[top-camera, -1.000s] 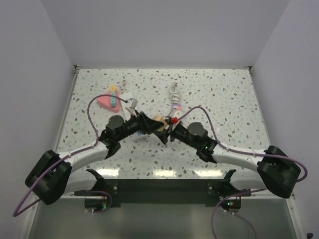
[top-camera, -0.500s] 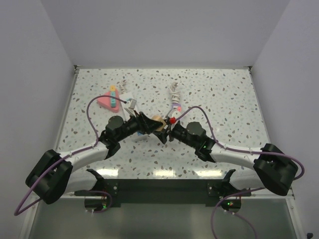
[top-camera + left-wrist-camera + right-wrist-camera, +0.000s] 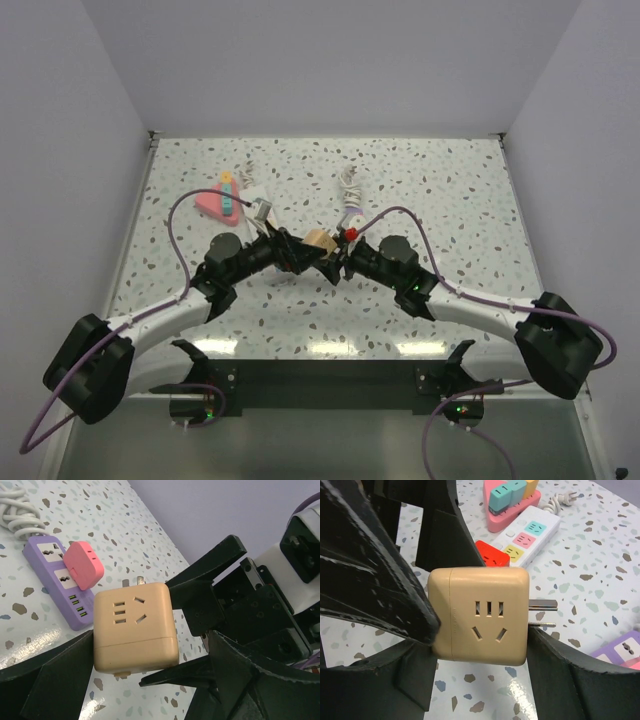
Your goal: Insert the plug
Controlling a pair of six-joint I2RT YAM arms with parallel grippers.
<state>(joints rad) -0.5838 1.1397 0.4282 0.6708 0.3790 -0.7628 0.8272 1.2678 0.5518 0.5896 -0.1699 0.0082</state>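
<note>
The plug (image 3: 319,241) is a tan cube adapter with two metal prongs, held above the table between the two arms. My right gripper (image 3: 335,258) is shut on the plug (image 3: 480,622), one finger against each side. My left gripper (image 3: 300,252) is open around the plug (image 3: 135,625), with a gap between the cube and its right finger (image 3: 235,675). A purple power strip (image 3: 55,575) lies beyond with a pink adapter (image 3: 82,565) plugged into it. Its free sockets face up.
A white power strip (image 3: 527,537) with coloured sockets and a red adapter (image 3: 491,554) lies left of the middle, beside a pink triangular strip (image 3: 215,200). A coiled white cord (image 3: 347,182) runs from the purple power strip (image 3: 350,213). Walls close in the table's sides.
My left gripper has opened and let go of the plug. The right gripper keeps its hold. The right wrist has shifted slightly away from the bases with the plug.
</note>
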